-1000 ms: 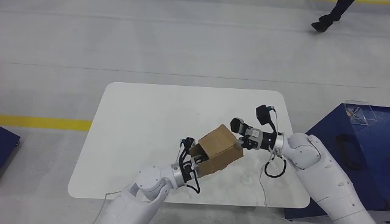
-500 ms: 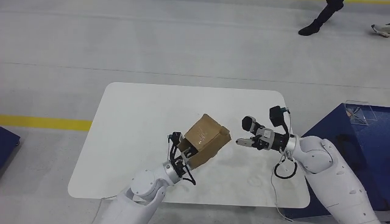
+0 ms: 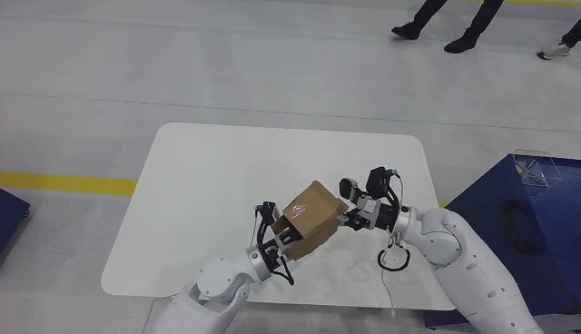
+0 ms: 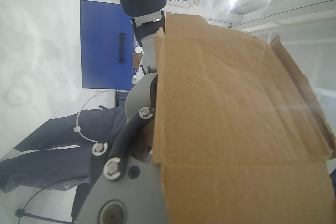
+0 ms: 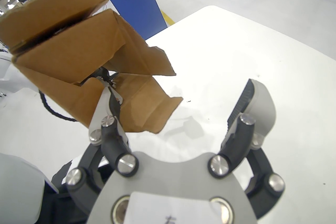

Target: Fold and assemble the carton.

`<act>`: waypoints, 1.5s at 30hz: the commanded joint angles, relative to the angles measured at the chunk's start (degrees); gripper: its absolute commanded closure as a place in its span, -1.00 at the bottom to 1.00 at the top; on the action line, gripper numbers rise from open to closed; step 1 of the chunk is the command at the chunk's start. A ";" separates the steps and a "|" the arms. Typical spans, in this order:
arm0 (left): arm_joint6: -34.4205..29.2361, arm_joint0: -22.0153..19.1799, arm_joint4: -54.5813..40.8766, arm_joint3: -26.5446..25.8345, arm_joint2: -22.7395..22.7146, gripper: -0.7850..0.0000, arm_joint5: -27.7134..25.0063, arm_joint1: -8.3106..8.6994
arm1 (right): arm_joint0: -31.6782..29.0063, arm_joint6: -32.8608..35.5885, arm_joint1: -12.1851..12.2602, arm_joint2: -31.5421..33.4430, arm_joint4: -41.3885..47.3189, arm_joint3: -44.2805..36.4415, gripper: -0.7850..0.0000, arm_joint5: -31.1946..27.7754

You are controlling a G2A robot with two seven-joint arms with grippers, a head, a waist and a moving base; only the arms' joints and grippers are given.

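Note:
A brown carton [image 3: 313, 214] is held tilted above the white table [image 3: 209, 180], near its front right. My left gripper [image 3: 276, 234] is shut on the carton's lower left wall; in the left wrist view one of its fingers [image 4: 136, 120] lies along the edge of the carton [image 4: 231, 109]. My right gripper [image 3: 350, 201] is open at the carton's right side. In the right wrist view, one finger [image 5: 109, 104] of the right gripper [image 5: 181, 86] sits in front of a loose lower flap of the carton [image 5: 78, 57]. The other finger [image 5: 252, 101] stands free over the table.
A blue cabinet [image 3: 526, 207] stands just past the table's right edge. The table's left and far parts are bare. The carton's end flaps hang loose in the right wrist view.
My right gripper drew away from the carton to the right, then came back to its right side. The carton turned and settled slightly lower in the left gripper.

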 commanded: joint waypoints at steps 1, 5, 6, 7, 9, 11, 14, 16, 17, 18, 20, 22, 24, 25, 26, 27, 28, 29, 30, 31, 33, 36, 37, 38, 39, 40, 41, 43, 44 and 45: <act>-0.32 -0.06 -0.27 0.03 -0.44 1.00 0.29 0.05 | 0.27 -0.40 -0.10 0.02 0.16 0.53 -1.00 -0.08; -0.89 0.02 -0.81 0.07 -1.23 1.00 0.67 0.13 | 0.86 0.28 -0.28 -0.15 2.11 1.44 -1.00 -0.93; -1.05 -0.01 -0.96 0.12 -1.40 1.00 0.81 0.15 | 1.11 0.29 -0.30 0.01 1.98 1.45 -1.00 -0.64; -1.20 -0.06 -1.04 0.14 -1.55 1.00 0.94 0.16 | 1.27 0.11 -0.33 0.17 1.88 1.48 -1.00 -0.33; -1.43 -0.05 -1.18 0.10 -1.68 1.00 0.92 0.15 | 1.83 -0.84 -0.37 1.01 1.43 1.95 -1.00 1.08; -1.60 -0.05 -1.37 0.16 -1.77 1.00 0.83 0.12 | 2.28 -2.13 -0.50 1.52 0.53 2.14 -1.00 2.87; -1.85 -0.15 -1.28 0.27 -1.86 1.00 0.85 0.10 | 3.15 -4.54 -0.70 2.26 -3.29 1.49 -1.00 6.90; -1.82 -0.25 -0.91 0.33 -1.93 1.00 0.96 0.09 | 3.57 -6.39 -0.84 2.56 -7.12 0.49 -1.00 10.22; -1.75 -0.27 -0.66 0.32 -1.96 1.00 1.06 0.10 | 3.67 -7.08 -0.95 2.38 -8.88 0.09 -1.00 11.55; -1.67 -0.31 -0.30 0.25 -1.98 1.00 1.11 0.10 | 3.94 -7.48 -1.08 2.12 -10.59 -0.18 -1.00 13.03; -1.25 -0.31 0.69 0.04 -2.06 1.00 0.95 0.13 | 4.61 -8.51 -1.42 1.14 -14.50 -0.53 -1.00 15.96; -1.18 -0.21 0.69 -0.18 -2.07 1.00 1.07 0.10 | 5.43 -8.76 -1.86 -0.35 -17.15 -0.51 -1.00 17.68; -1.17 -0.30 0.71 -0.13 -2.15 1.00 1.20 0.08 | 6.00 -8.47 -2.31 -2.01 -18.40 -0.49 -1.00 17.86; -1.12 -0.35 0.60 0.07 -2.19 1.00 1.33 0.06 | 6.39 -8.34 -2.47 -2.50 -18.89 -0.48 -1.00 17.86; -1.06 -0.43 0.46 0.25 -2.25 1.00 1.36 0.03 | 6.64 -8.22 -2.61 -2.97 -19.94 -0.52 -1.00 18.16; -0.97 -0.49 0.45 0.49 -2.29 1.00 1.37 0.01 | 6.71 -8.14 -2.75 -3.47 -20.36 -0.62 -1.00 17.97; -0.88 -0.54 0.43 0.67 -2.31 1.00 1.41 -0.01 | 6.83 -8.02 -2.86 -3.71 -20.35 -0.52 -1.00 17.69; -0.83 -0.57 0.32 0.80 -2.34 1.00 1.39 -0.04 | 6.95 -7.85 -2.93 -3.81 -20.43 -0.41 -1.00 17.55; -0.75 -0.59 0.31 0.94 -2.36 1.00 1.37 -0.06 | 6.94 -7.68 -3.00 -3.90 -20.36 -0.45 -1.00 17.36; -0.69 -0.63 0.23 1.04 -2.41 1.00 1.33 -0.08 | 6.88 -7.58 -3.04 -3.88 -20.30 -0.64 -1.00 17.08; -0.59 -0.69 0.03 1.26 -2.52 1.00 1.34 -0.12 | 6.48 -7.55 -3.03 -3.62 -20.70 -1.25 -1.00 16.82; -0.45 -0.82 -0.35 1.60 -2.72 1.00 1.45 -0.18 | 5.28 -7.35 -2.91 -3.10 -21.45 -2.77 -1.00 16.50; -0.48 -0.88 -0.37 1.68 -2.75 1.00 1.47 -0.20 | 4.83 -7.21 -2.87 -2.94 -21.68 -3.37 -1.00 16.39; -0.50 -0.92 -0.47 1.76 -2.77 1.00 1.56 -0.22 | 4.40 -7.04 -2.84 -2.81 -21.84 -3.88 -1.00 16.26; -0.57 -0.98 -0.57 1.82 -2.78 1.00 1.61 -0.25 | 4.01 -6.50 -2.82 -2.87 -22.01 -4.28 -1.00 16.02; -0.56 -1.02 -0.64 1.86 -2.81 1.00 1.54 -0.27 | 3.72 -5.83 -2.83 -2.99 -21.95 -4.66 -1.00 15.76; -0.64 -1.05 -0.74 1.85 -2.77 1.00 1.53 -0.30 | 3.53 -5.36 -2.86 -3.09 -22.07 -5.10 -1.00 15.67; -0.65 -1.07 -0.71 1.85 -2.68 1.00 1.47 -0.36 | 3.19 -4.77 -2.94 -3.36 -22.66 -5.66 -1.00 15.85; -0.60 -1.06 -0.68 1.84 -2.63 1.00 1.46 -0.39 | 3.11 -4.71 -3.00 -3.44 -22.88 -5.81 -1.00 16.15; -0.57 -1.06 -0.63 1.84 -2.59 1.00 1.49 -0.42 | 3.06 -4.70 -3.06 -3.54 -23.13 -5.90 -1.00 16.31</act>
